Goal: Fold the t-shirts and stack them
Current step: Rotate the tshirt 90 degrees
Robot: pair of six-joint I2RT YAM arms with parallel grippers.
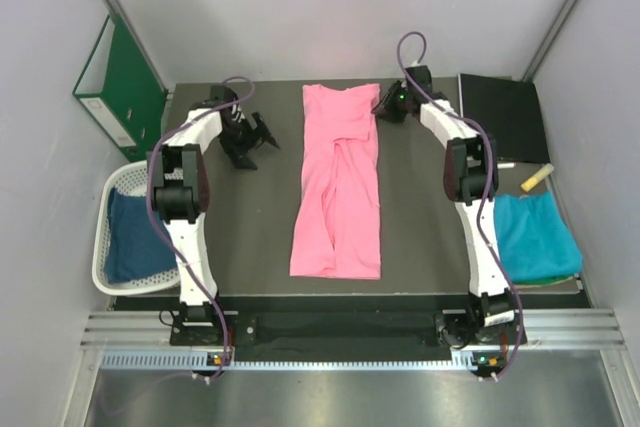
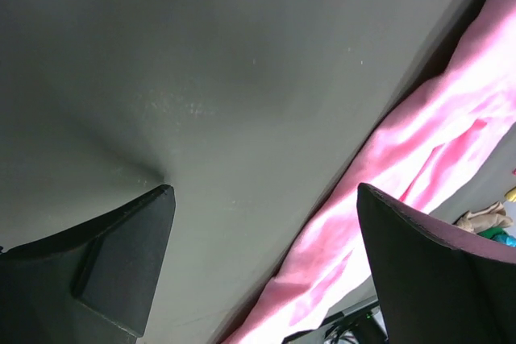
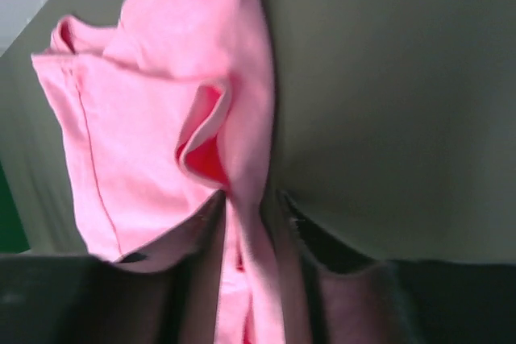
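The left arm [image 1: 182, 197] rises from its base at the table's near edge along the left side, then bends inward. The left gripper [image 1: 257, 145] hangs over bare table [image 1: 250, 237] near the far edge, a little to the left of the pink shirt [image 1: 338, 187]. Its fingers [image 2: 121, 263] are spread wide with nothing between them.

The right arm [image 1: 478, 217] stretches up the right side to the far edge. There the right gripper [image 1: 390, 103] sits at the pink shirt's far right corner. In the wrist view its fingers [image 3: 318, 243] are drawn close together, just over the pink cloth, holding nothing.

The pink shirt lies in the middle of the table as a long narrow strip folded lengthwise. It runs from the far edge toward the near edge, with a crease down its middle.

A white basket [image 1: 105, 247] stands beside the table's left edge and holds the blue shirt [image 1: 135, 237]. The teal shirt [image 1: 535, 237] lies folded flat at the right edge. A green binder [image 1: 125, 87] leans against the wall beyond the far left corner, and any label on it is too small to read. A black board [image 1: 500, 112] lies at the far right corner.
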